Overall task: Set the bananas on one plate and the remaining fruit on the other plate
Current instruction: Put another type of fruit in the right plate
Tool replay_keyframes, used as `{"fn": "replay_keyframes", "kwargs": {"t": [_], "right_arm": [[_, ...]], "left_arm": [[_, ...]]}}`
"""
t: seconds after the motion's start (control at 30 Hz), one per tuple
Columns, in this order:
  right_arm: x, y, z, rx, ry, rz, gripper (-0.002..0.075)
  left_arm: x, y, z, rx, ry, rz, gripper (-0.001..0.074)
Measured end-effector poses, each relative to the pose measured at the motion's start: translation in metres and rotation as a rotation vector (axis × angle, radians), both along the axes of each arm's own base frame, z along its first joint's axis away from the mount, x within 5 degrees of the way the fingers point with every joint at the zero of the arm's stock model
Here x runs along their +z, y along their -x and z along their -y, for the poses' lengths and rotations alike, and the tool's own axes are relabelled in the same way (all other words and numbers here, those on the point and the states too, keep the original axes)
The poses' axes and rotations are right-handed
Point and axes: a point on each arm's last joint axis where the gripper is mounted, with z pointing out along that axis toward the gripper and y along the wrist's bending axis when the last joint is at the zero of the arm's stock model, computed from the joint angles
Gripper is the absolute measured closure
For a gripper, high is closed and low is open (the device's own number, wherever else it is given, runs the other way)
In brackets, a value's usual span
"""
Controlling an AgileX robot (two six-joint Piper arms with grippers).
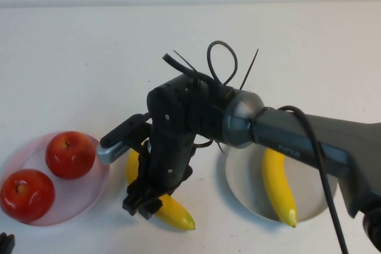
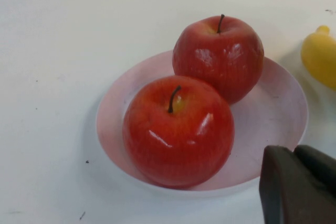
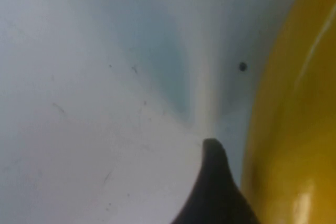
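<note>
Two red apples (image 1: pixel 70 154) (image 1: pixel 27 194) sit on the pale pink plate (image 1: pixel 83 203) at the front left; both apples (image 2: pixel 178 129) (image 2: pixel 219 56) also show in the left wrist view on the pink plate (image 2: pixel 273 108). One banana (image 1: pixel 278 188) lies in the grey plate (image 1: pixel 241 182) at the front right. The other banana (image 1: pixel 172 211) lies on the table between the plates. My right gripper (image 1: pixel 143 197) is open, lowered over this banana's middle; one fingertip (image 3: pixel 212 153) stands right beside the banana (image 3: pixel 294 129). My left gripper (image 2: pixel 294 150) is shut and empty, near the pink plate at the front left corner (image 1: pixel 5 243).
The right arm (image 1: pixel 297 141) stretches from the right across the grey plate. The table (image 1: pixel 89 57) is white. The table banana's tip (image 2: pixel 320 56) shows beyond the pink plate in the left wrist view.
</note>
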Motion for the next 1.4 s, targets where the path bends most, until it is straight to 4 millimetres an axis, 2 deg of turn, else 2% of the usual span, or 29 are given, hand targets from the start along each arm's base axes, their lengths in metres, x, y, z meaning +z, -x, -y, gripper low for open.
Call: {"fn": "replay_keyframes", "kwargs": {"t": [0.1, 0.2, 0.37, 0.53, 0.63, 0.7, 0.9, 1.03, 1.4], "right_arm": [[-0.009, -0.003, -0.003, 0.004, 0.019, -0.009, 0.0321], [-0.012, -0.003, -0.003, 0.000, 0.031, -0.014, 0.0419], [-0.008, -0.004, 0.000, -0.119, 0.068, -0.029, 0.0424], [0.024, -0.003, 0.013, -0.276, 0.073, -0.031, 0.0424], [0.044, -0.013, 0.028, -0.394, 0.054, -0.004, 0.0424], [0.050, -0.020, 0.039, -0.474, 0.055, 0.009, 0.0424], [0.035, -0.033, 0.075, -0.613, 0.133, -0.029, 0.0424], [0.026, -0.038, 0.088, -0.664, 0.165, -0.054, 0.0424], [0.022, -0.045, 0.100, -0.713, 0.176, -0.074, 0.0424]], "left_arm": [[0.000, 0.000, 0.000, 0.000, 0.000, 0.000, 0.0733], [0.000, 0.000, 0.000, 0.000, 0.000, 0.000, 0.0733], [0.000, 0.000, 0.000, 0.000, 0.000, 0.000, 0.0733], [0.000, 0.000, 0.000, 0.000, 0.000, 0.000, 0.0733], [0.000, 0.000, 0.000, 0.000, 0.000, 0.000, 0.0733], [0.000, 0.000, 0.000, 0.000, 0.000, 0.000, 0.0733], [0.000, 0.000, 0.000, 0.000, 0.000, 0.000, 0.0733], [0.000, 0.000, 0.000, 0.000, 0.000, 0.000, 0.0733], [0.000, 0.000, 0.000, 0.000, 0.000, 0.000, 0.0733]]}}
